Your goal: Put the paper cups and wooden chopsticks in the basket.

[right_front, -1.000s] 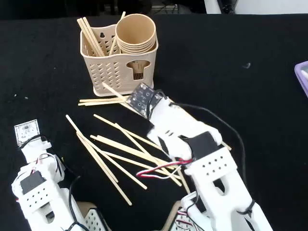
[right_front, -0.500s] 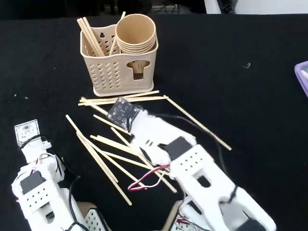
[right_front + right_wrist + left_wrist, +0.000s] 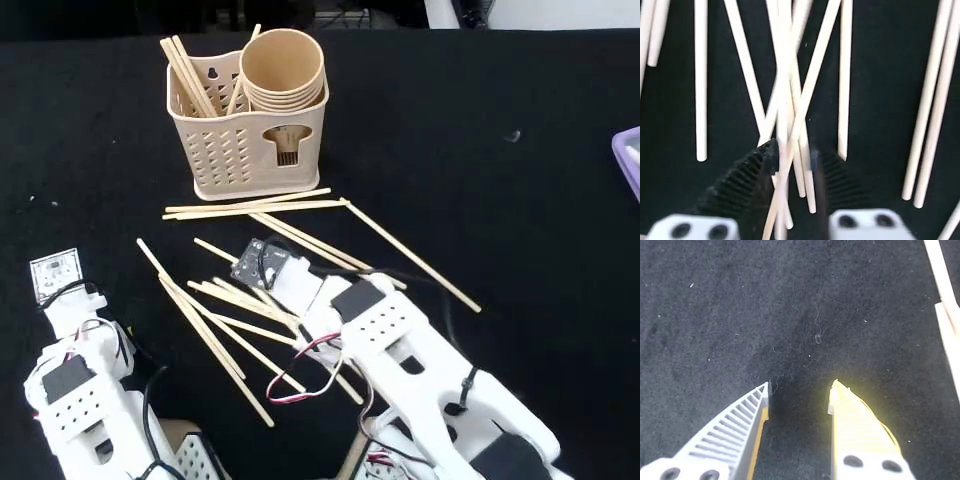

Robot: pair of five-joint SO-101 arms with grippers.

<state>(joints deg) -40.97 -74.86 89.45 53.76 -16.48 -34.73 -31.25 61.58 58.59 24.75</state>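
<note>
Wooden chopsticks (image 3: 250, 208), roughly a dozen loose; one basket (image 3: 225, 150), one cup stack (image 3: 283, 70)

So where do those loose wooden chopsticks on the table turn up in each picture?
High view: chopsticks lie scattered on the table in front of the basket.
Left wrist view: two chopsticks at the picture's edge, off to one side of the open left tool.
Right wrist view: crossing chopsticks, some between the right tool's fingers.
Shared landmark: the black table.
</note>
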